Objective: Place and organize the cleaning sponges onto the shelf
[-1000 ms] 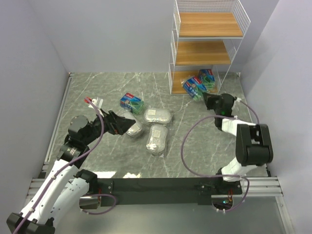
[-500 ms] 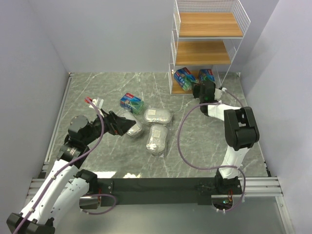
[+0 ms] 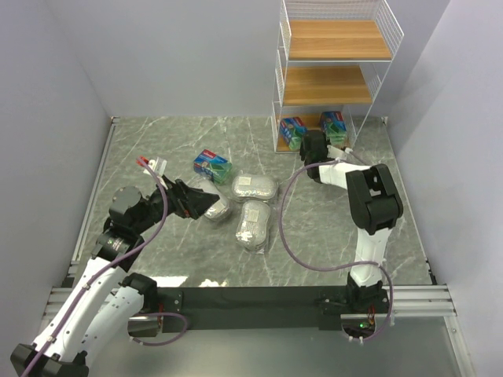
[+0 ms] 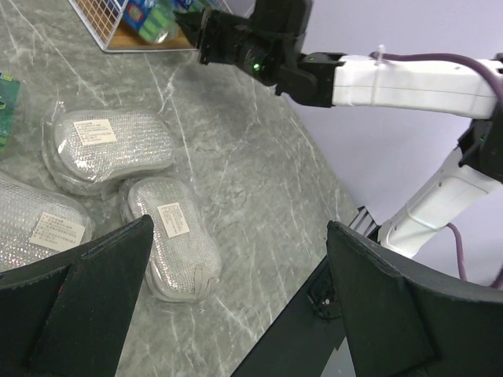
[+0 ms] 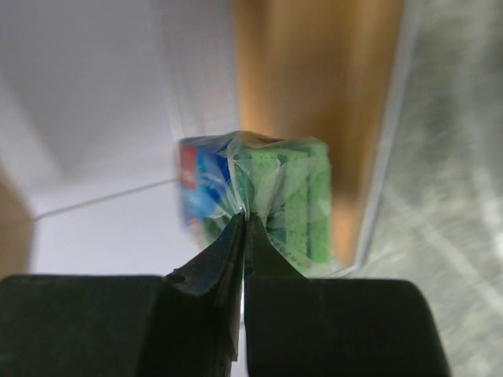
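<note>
Pinching w/ R claw (image 5: 242,224): tips pressed together on a fold of clear wrap of a green sponge pack (image 5: 292,206). Grip on film only, not on the body.
Held pack: just ahead of the tips, at front lip of bottom tier of shelf (image 3: 338,39), wooden board behind it. Resting on board or hanging: can't tell.
2nd green pack (image 3: 334,123): same tier, ahead and right of R claw, apart from held one.
L claw (image 3: 203,203): spread wide, nothing between. Grey oval pack (image 3: 218,209) on tabletop, well below the tips.
Other ovals: upper oval (image 3: 254,187) and lower oval (image 3: 251,223), just beyond L claw.
3rd green pack (image 3: 212,165): on tabletop (image 3: 157,141), near L claw, well away from R claw.
Risk 1: wrap tearing or sliding out of so thin a pinch, pack dropping off tier lip.
Risk 2: letting go w/ pack half over the edge, pack tipping out.
Risk 3: R wrist close to wire frame. Sideways move prob. snagging mesh or knocking 2nd pack.
</note>
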